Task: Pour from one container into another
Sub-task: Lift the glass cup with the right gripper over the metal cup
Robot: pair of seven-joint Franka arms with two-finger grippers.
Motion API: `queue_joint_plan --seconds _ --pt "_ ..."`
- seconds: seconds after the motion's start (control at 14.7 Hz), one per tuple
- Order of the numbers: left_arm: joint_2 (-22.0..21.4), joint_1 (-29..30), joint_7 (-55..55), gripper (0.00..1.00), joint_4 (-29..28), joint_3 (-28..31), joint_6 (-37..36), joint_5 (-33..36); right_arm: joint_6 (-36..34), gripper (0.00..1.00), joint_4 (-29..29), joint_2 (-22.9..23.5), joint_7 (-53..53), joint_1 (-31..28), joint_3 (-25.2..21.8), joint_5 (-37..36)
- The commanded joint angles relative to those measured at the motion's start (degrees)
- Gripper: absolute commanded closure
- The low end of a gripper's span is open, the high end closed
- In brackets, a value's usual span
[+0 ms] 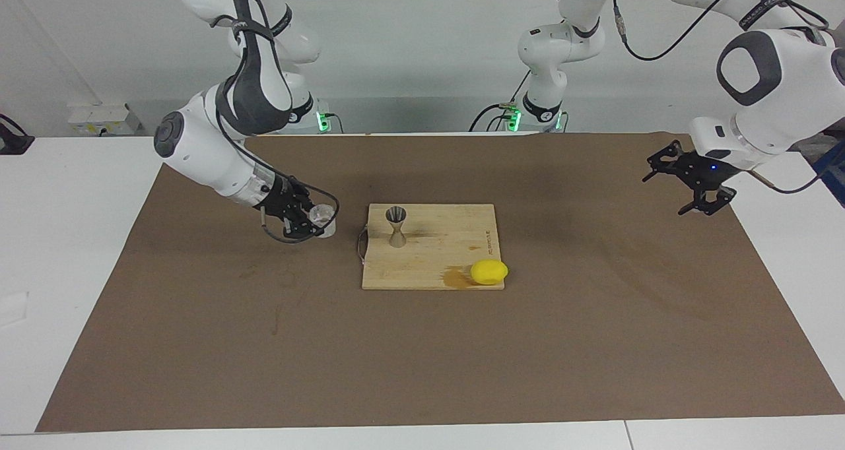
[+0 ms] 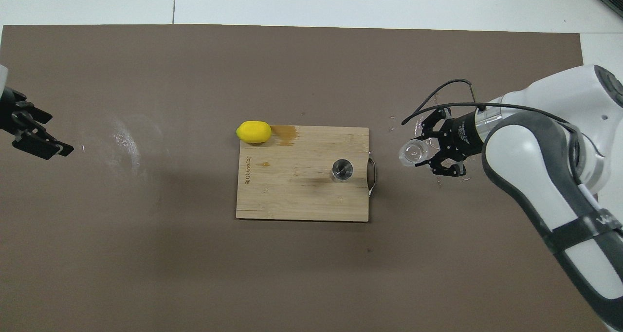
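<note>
The clear glass cup (image 1: 323, 220) (image 2: 412, 153) is held well above the brown mat, beside the handle end of the wooden board toward the right arm's end of the table. My right gripper (image 1: 314, 222) (image 2: 424, 152) has its fingers on either side of the cup and is shut on it. The grey metal jigger (image 1: 396, 226) (image 2: 342, 170) stands upright on the board, apart from the cup. My left gripper (image 1: 686, 187) (image 2: 35, 133) waits open and empty above the mat at the left arm's end.
The wooden cutting board (image 1: 442, 255) (image 2: 292, 195) lies in the middle of the mat, with a wire handle (image 1: 361, 245) (image 2: 372, 174) on its end beside the cup. A yellow lemon (image 1: 489, 272) (image 2: 253, 131) sits at the board's corner farthest from the robots.
</note>
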Motion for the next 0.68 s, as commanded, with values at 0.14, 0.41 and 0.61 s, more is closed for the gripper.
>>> queue_joint_plan --seconds 0.14,0.41,0.61 --pt "-1.3 -2.2 -18.8 0.00 -0.7 0.2 2.0 1.7 2.3 1.00 3.1 0.6 9.9 4.0 0.0 -2.7" --pt "-2.2 -2.7 -27.4 0.00 -1.5 0.3 2.1 1.7 2.8 1.00 5.8 1.8 17.3 8.6 0.0 -9.9" --pt "-2.6 -2.7 -35.5 0.00 -1.5 0.4 2.0 1.7 3.1 1.00 6.4 2.2 19.8 10.8 0.0 -15.6"
